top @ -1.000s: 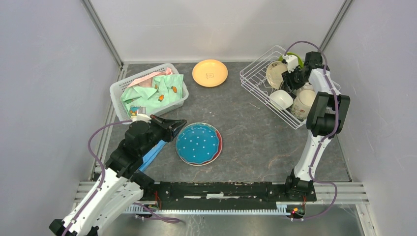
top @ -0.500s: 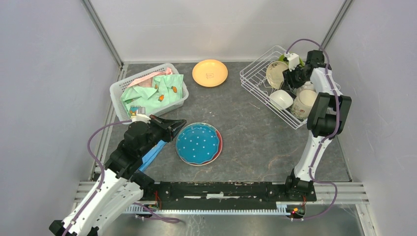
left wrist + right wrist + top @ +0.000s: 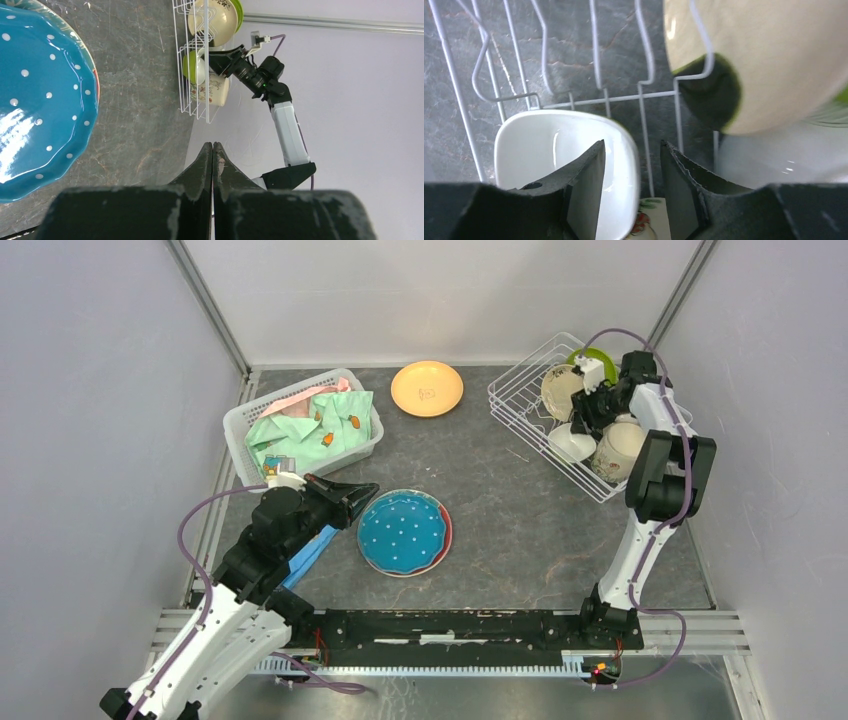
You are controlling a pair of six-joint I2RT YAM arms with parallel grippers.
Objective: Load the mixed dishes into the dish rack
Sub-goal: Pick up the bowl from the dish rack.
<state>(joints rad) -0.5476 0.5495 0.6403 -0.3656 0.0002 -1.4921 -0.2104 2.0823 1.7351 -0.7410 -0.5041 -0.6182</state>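
While the left arm waits low at the near left, the work in hand is at the far right, in the dish rack. At the far left sits a white basket [image 3: 233, 428] of clothes, no part of this job. Nearer, the left gripper [image 3: 368, 490] hangs with its fingers pressed together on nothing. Its tip is just beside the left rim of a blue white-dotted plate [image 3: 403, 532], and a folded blue cloth [image 3: 314, 546] lies under the arm. That plate rests on a red plate [image 3: 447, 524], only a sliver of which shows, in the middle of the grey table [image 3: 520, 530]. Farther back an orange plate [image 3: 427, 388] lies flat on its own. At the far right, the white wire dish rack [image 3: 520, 405] holds a cream plate [image 3: 558, 390] on edge, a green plate [image 3: 597, 353] behind it, a white bowl [image 3: 572, 442] and a beige mug [image 3: 618, 450]. The right gripper [image 3: 631, 147] is down inside the rack. Its jaws are parted and the bowl's right rim lies between them, clamped on nothing. The bowl looks already seated, so this step is probably a grip to adjust it. To do it well, close the jaws on the rim and shift it gently, clear of the wires, so the bowl is not dragged against the mug. Three plates are not yet loaded.
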